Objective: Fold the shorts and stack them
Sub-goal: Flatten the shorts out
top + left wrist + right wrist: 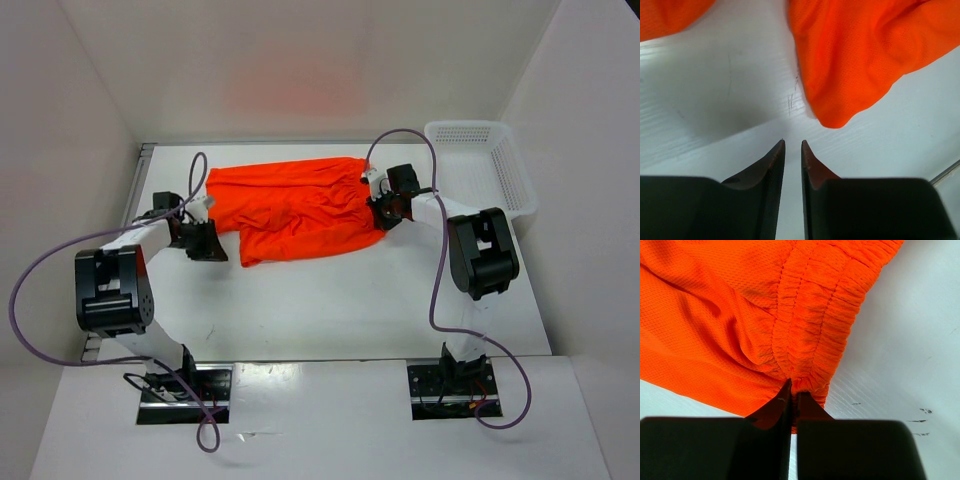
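Shorts (295, 205): lay on the table (300, 310), long axis running 9 to 3 o'clock, waistband (815, 335) at 3.
Right gripper (792, 390): pinched shut on the waistband edge, cloth spreading toward 12.
Left gripper (793, 142): fingers nearly together, empty.
Leg hem (832, 117): near its tips at 1 o'clock, apparently not touching.

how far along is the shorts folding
Early. Done: nothing folded yet; the shorts lie mostly spread out and wrinkled on the table. In hand: the right gripper is pinched on the waistband; the left gripper, nearly closed and holding nothing, sits just short of a leg hem. Left: all the folds and the stacking.
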Robot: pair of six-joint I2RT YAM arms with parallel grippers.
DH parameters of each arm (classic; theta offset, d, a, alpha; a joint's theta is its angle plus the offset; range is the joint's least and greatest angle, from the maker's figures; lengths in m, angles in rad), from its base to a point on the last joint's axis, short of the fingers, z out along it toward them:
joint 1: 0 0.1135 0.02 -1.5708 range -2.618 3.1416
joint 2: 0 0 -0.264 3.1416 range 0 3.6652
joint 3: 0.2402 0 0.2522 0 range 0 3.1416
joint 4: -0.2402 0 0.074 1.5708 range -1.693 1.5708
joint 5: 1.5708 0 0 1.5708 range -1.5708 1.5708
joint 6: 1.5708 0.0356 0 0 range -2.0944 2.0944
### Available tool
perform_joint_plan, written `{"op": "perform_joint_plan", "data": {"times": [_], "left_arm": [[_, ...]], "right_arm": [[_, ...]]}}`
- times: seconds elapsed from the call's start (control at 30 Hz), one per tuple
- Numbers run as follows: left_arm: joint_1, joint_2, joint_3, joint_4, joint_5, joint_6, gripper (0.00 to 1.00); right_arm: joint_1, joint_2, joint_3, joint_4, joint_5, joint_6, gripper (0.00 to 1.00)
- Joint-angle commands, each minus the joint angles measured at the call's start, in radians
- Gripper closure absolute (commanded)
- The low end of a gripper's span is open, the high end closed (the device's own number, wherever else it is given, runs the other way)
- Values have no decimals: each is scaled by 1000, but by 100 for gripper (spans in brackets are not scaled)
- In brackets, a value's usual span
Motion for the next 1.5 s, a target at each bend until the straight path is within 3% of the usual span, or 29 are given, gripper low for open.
{"op": "perform_joint_plan", "data": {"times": [0.0, 0.13, 0.23, 0.3, 0.6, 0.7, 0.8, 0.83, 0.9, 1.03, 1.1, 1.23, 1.3, 1.47], "left_arm": [[-20, 50, 12, 66, 85, 7, 74], [-84, 90, 35, 89, 49, 7, 65], [-123, 102, 44, 109, 11, 7, 49], [-123, 137, 44, 138, -37, 7, 46], [-196, 237, 75, 204, 0, 7, 36], [-209, 269, 86, 215, 14, 7, 44], [-219, 292, 95, 239, 24, 7, 66], [-219, 301, 104, 254, 24, 7, 82], [-219, 301, 122, 254, 24, 7, 100], [-206, 233, 245, 114, -37, 7, 100], [-157, 179, 296, 48, -159, 7, 100], [-193, 131, 385, -45, -402, 7, 100], [-260, 131, 385, -45, -455, 7, 100], [-629, 254, 394, -65, -568, 7, 99]], "right_arm": [[11, -49, -17, -45, -2, -20, 100], [11, -60, -26, -45, -11, -20, 100], [11, -69, -37, -45, 10, -20, 100], [11, -69, -46, -45, 10, -20, 100], [11, -69, -46, -35, 20, -29, 100], [11, -79, -55, -35, 20, -29, 100], [11, -88, -64, -35, 20, -38, 100], [11, -88, -64, -35, 20, -38, 100], [11, -88, -64, -35, 20, -38, 100], [11, -88, -64, -35, 20, -38, 100], [11, -79, -55, -35, 20, -38, 100], [11, -50, -32, -35, 10, -38, 100], [11, -49, -23, -35, 10, -47, 100], [11, -59, -23, -35, 10, -47, 100]]}}
